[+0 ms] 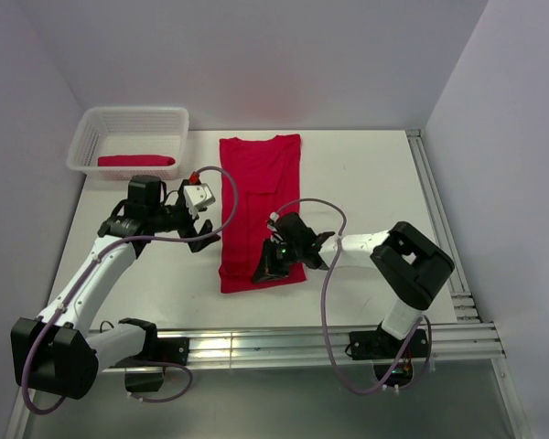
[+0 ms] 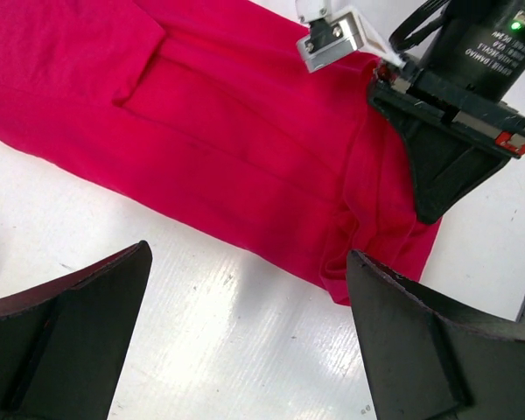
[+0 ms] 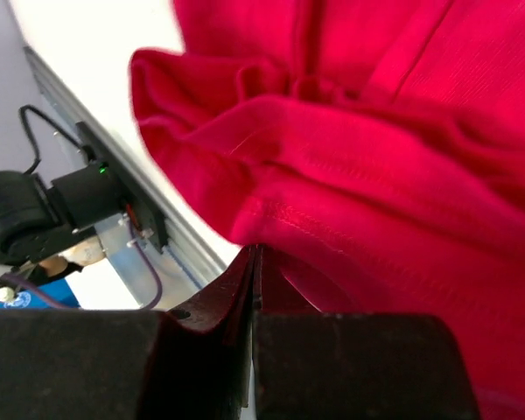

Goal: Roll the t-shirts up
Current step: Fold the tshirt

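One crimson t-shirt (image 1: 261, 197) lies on the white table, folded into a long strip running from the back toward the front. A second t-shirt (image 1: 135, 161) lies rolled inside the white mesh basket (image 1: 128, 114) at the back left. My right gripper (image 1: 267, 268) is at the near end of the strip, shut on the bunched, lifted hem (image 3: 332, 219); its closed tips (image 3: 255, 255) pinch the cloth. My left gripper (image 1: 204, 235) is open and empty over bare table just left of the strip; in the left wrist view (image 2: 249, 262) the strip's near corner (image 2: 376, 254) lies between and beyond its fingers.
Aluminium rails run along the table's front edge (image 1: 329, 338) and right side (image 1: 435, 210). The right arm's purple cable (image 1: 325, 274) loops over the table near the shirt. White walls close in the left, back and right.
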Tool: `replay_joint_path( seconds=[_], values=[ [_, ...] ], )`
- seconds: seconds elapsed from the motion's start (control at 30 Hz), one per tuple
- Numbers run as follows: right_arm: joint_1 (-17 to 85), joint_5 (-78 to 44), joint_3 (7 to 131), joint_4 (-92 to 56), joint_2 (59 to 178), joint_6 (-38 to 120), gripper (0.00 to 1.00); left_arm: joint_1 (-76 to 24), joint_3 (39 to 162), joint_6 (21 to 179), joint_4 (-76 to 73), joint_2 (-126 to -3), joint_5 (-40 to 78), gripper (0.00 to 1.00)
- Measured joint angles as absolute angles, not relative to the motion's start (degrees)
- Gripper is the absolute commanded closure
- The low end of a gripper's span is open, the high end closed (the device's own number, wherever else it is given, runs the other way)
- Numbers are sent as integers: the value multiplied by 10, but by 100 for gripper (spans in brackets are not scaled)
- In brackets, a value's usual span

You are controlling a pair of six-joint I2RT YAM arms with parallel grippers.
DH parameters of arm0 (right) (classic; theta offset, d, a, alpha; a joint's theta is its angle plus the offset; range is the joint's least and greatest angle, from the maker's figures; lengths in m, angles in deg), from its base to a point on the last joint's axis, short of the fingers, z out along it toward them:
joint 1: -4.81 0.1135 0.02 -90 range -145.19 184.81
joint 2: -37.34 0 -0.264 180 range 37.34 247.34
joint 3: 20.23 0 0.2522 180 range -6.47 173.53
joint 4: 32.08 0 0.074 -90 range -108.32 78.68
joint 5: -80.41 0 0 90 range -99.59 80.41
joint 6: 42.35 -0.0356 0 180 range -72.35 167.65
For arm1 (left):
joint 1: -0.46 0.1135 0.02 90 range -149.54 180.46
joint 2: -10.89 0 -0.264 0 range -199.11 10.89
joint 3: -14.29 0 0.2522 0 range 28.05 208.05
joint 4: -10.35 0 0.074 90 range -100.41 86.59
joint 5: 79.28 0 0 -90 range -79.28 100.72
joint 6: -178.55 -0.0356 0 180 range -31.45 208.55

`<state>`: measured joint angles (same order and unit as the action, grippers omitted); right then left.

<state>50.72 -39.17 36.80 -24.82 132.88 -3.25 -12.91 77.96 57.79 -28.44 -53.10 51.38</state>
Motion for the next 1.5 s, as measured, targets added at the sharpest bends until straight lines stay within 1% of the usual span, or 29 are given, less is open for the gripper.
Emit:
replay_joint_path(
  seconds=[0.2, 0.5, 0.6, 0.67, 0.7, 0.83, 0.93, 1.03, 1.17, 1.23, 1.3, 1.5],
  values=[
    [496, -363, 410, -209, 1356, -8, 100, -129, 776, 578, -278, -531, 513, 1],
    [461, -285, 560, -143, 1387, 58, 100, -129, 774, 581, -276, -549, 514, 1],
    [453, -276, 582, -144, 1385, 75, 99, -129, 774, 581, -277, -555, 518, 0],
    [450, -275, 569, -145, 1374, 82, 97, -129, 774, 579, -281, -559, 525, 0],
    [449, -275, 549, -146, 1359, 86, 96, -129, 774, 577, -283, -561, 532, 1],
    [446, -292, 449, -152, 1277, 87, 95, -137, 764, 565, -287, -569, 548, 0],
    [448, -318, 364, -173, 1204, 81, 95, -171, 750, 562, -287, -583, 540, 1],
    [452, -332, 307, -203, 1167, 76, 96, -215, 743, 560, -286, -609, 532, 0],
    [453, -343, 277, -228, 1172, 68, 97, -247, 744, 552, -283, -655, 525, 0],
    [453, -349, 276, -241, 1182, 66, 97, -259, 747, 552, -283, -682, 509, 4],
    [453, -363, 277, -271, 1204, 63, 97, -271, 755, 552, -282, -707, 493, 6],
    [453, -391, 286, -320, 1271, 58, 98, -293, 763, 553, -280, -747, 459, 6]
  ],
)
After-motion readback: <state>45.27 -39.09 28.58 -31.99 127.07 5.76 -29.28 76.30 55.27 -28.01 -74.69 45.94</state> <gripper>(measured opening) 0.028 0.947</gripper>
